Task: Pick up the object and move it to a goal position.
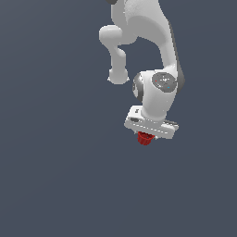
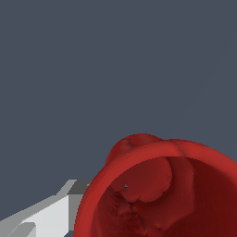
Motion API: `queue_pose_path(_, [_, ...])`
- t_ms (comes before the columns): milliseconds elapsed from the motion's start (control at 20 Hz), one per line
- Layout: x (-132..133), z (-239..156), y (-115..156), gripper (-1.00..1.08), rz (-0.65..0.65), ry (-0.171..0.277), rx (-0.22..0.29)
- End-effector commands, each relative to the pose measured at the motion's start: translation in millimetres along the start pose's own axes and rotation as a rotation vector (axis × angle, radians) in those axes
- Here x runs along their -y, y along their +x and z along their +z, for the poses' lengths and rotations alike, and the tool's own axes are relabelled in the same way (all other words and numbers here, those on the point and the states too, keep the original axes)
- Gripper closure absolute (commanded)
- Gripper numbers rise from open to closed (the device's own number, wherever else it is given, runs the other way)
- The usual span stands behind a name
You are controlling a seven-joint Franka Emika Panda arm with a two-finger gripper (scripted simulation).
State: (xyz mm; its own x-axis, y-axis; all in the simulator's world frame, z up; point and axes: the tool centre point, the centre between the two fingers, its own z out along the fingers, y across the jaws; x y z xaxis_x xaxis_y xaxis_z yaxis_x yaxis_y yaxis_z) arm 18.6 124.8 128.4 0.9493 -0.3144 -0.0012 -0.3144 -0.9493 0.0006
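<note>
Red cup [image 1: 145, 138] directly beneath gripper [image 1: 147, 135], hollow mouth facing wrist camera, one finger [image 2: 46, 214] beside its wall; jaw grip not discernible.

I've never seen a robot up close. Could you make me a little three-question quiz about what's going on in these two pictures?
1. True or false: the red cup sits directly under the gripper.
2. In the wrist view, the cup shows: A) a lid, B) a hollow inside, C) a label.
3. Fill in: the arm is coloured ____.

Key: 1 true; 2 B; 3 white. The pictures do not show whether the fingers actually clamp the cup.
</note>
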Motion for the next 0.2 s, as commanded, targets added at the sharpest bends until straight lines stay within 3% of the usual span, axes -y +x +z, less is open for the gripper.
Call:
queue_pose_path(0, [0.4, -5.8, -3.4, 1.08, 0.001, 0.0, -0.001])
queue_pose_path(150, [0.7, -7.8, -4.6, 1.08, 0.001, 0.0, -0.001])
